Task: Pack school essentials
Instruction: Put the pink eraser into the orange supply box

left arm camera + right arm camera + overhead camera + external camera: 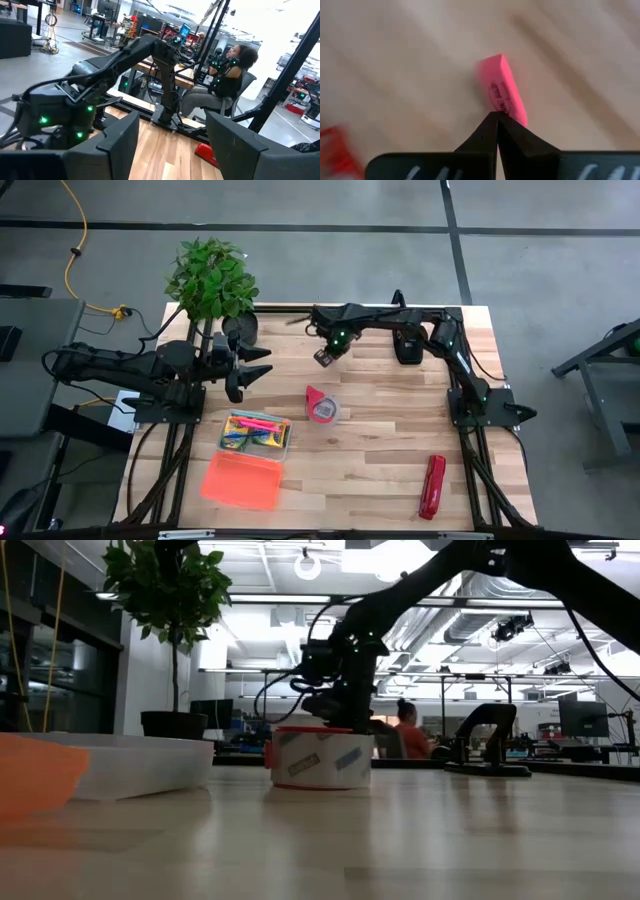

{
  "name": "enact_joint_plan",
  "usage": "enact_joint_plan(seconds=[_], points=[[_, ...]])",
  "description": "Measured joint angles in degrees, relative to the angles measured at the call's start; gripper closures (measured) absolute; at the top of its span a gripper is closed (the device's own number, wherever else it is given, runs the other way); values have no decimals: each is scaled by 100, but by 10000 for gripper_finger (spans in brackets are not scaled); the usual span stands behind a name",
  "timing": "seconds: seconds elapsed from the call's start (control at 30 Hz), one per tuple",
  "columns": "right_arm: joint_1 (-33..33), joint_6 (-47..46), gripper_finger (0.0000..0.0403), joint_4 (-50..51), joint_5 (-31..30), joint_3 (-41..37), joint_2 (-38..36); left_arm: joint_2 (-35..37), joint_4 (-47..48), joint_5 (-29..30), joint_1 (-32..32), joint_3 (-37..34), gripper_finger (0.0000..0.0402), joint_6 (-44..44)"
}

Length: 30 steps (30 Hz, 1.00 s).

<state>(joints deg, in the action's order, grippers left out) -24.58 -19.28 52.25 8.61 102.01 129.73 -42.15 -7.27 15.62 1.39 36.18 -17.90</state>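
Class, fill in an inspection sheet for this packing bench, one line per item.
Surface: wooden table.
Job's things: clear case holding pink markers; orange lid beside it; pink eraser on the wood.
Clutter: red tape roll, red stapler, potted plant.
End effectors: left end effector open, near the plant; right end effector shut, tips at the eraser's end.
Cables: yellow cable on the floor.
Surroundings: seated person beyond the table.
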Motion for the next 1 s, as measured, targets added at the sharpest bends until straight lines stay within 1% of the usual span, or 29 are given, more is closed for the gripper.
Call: enact_joint_plan(seconds=[0.1,0.13,0.27,0.4,0.5,0.6,0.77,0.9,1.0], points=[[158,213,403,252,237,-3,-7,0,16,-2,0,0,181,-50],[230,298,403,410,242,-17,-3,-2,17,-7,-2,0,181,-91],[509,538,403,534,172,-13,-44,-7,22,-20,0,0,181,-145],[670,630,403,379,96,-13,-278,-7,22,-14,0,0,181,-145],[658,644,403,146,-237,-2,-505,-7,41,-12,0,2,181,-145],[576,789,403,-154,-405,-2,-674,-7,42,-2,0,2,181,-144],[423,598,403,-460,-251,-35,-727,-7,50,0,0,2,181,-151],[359,426,402,-662,-246,-304,-728,-7,52,0,0,2,181,-159],[346,432,386,-864,-244,-584,-728,-7,52,0,0,2,181,-157]])
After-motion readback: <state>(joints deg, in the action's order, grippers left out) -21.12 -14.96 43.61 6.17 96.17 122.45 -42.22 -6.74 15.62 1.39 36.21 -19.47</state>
